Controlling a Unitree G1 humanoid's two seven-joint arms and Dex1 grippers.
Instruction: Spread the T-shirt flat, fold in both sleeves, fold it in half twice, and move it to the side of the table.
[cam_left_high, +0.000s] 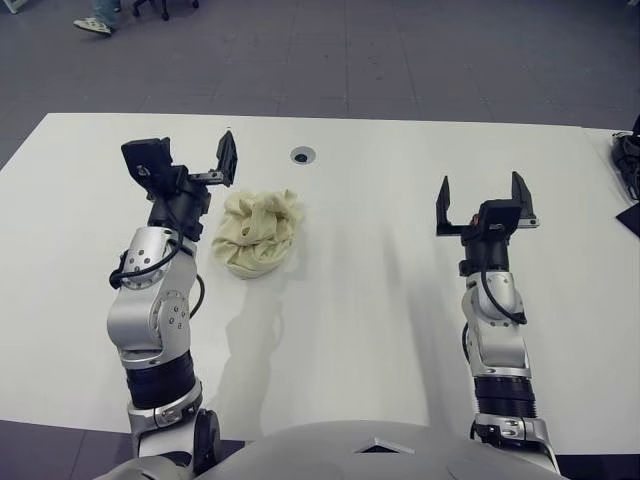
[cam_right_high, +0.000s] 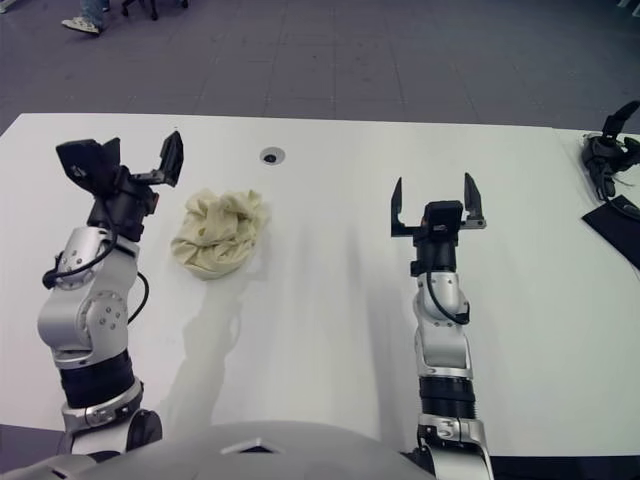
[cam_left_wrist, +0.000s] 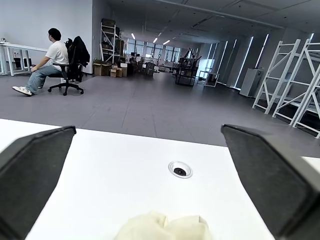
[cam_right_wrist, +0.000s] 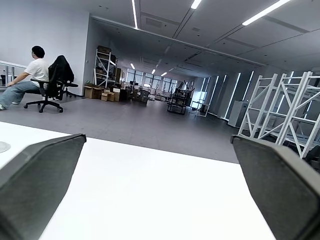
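Left eye view looks down on a wide white desk with both arms stretched forward over it. The T-shirt, pale yellow, lies bunched in a crumpled heap on the desk's left half, with no sleeve, hem or collar to be told apart in the folds. The left claw hangs just beside that heap, on its left, raised off the surface; its two fingers are spread wide and hold nothing. The right claw is well apart from the cloth, over the right half of the desk, likewise gaping wide and empty. A small round cable hole sits in the desk just beyond the shirt, and some dark gear lies at the far right edge.

By my reading the task stands at its very first step: spreading the shirt flat, with nothing yet gripped. The next move calls for the left claw to drop onto the near edge of the heap and pinch a layer, while the right one crosses over to take another part, so the two can draw the cloth open
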